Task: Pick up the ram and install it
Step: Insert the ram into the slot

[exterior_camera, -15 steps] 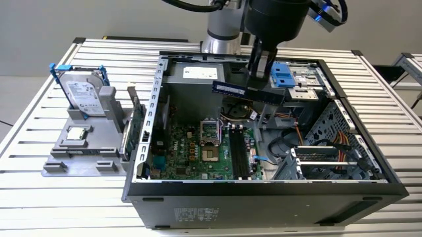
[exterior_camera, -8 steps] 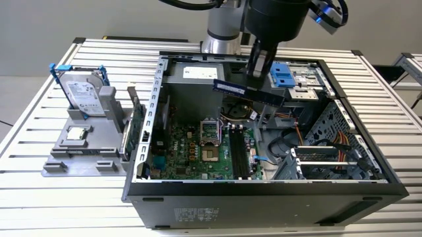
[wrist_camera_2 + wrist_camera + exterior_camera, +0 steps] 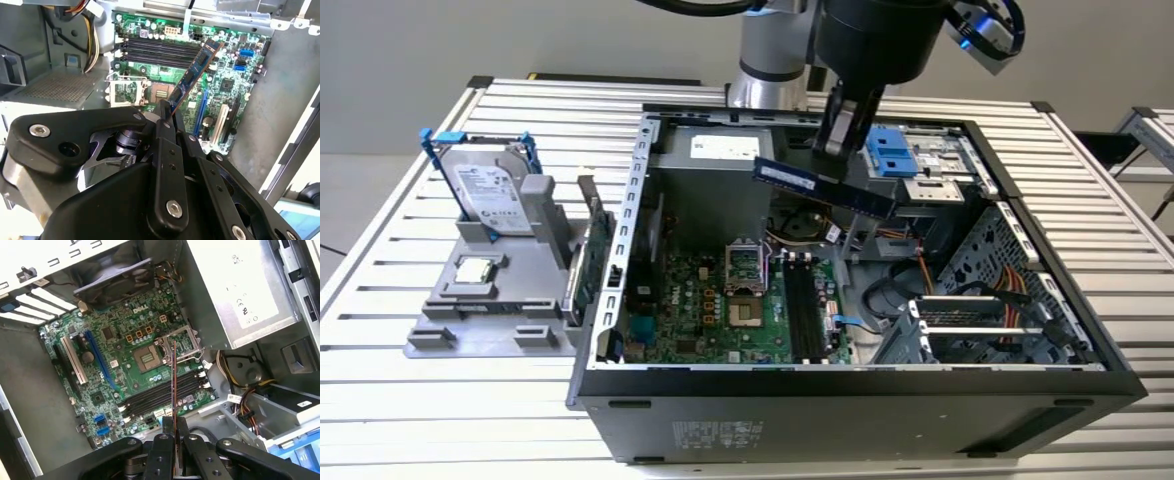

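Exterior view, taken from its left to its right. The slatted aluminium table carries a grey fixture near the left edge. A silver hard drive in a blue bracket stands upright in the fixture. A small square processor lies flat just in front of it. An expansion card stands on edge at the fixture's right side, just beside the wall of the open computer case.

Inside the case the green motherboard lies flat. The processor socket is near its middle, and the black memory slots run just to the right of the socket.

The gripper hangs over the rear half of the case, its fingers clamped on the ram. The ram is a narrow blue stick, held clear of the board and tilted, its right end lower. It is not yet seated.

The second wrist view shows the gripper pinching the ram near its middle, with the memory slots beyond. The first wrist view shows the gripper and the ram edge-on, crossing above the memory slots.

Further right in the exterior view, a blue drive bay bracket sits at the rear corner of the case. Orange and yellow cables run along the far right side.
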Robot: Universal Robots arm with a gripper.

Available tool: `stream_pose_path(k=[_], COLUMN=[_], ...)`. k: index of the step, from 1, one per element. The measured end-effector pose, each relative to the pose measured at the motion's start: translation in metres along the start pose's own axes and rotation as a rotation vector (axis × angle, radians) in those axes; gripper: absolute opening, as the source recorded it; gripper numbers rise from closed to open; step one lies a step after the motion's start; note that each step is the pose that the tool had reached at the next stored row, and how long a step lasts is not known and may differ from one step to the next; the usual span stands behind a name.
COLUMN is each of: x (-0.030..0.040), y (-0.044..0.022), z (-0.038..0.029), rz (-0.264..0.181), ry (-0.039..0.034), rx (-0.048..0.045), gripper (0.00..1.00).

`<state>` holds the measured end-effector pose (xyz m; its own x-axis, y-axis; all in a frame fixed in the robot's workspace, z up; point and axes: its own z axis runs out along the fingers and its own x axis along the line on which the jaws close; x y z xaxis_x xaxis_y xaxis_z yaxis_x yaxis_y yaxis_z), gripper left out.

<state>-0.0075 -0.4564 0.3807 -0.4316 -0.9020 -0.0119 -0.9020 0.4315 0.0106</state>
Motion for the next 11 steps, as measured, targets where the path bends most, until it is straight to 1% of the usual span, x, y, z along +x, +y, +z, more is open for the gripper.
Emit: stream_pose_path(k=[11], x=[0.0], y=[0.0], z=[0.0], rz=[0.102], ry=[-0.0011], rx=[0.0012], gripper=[0.0])
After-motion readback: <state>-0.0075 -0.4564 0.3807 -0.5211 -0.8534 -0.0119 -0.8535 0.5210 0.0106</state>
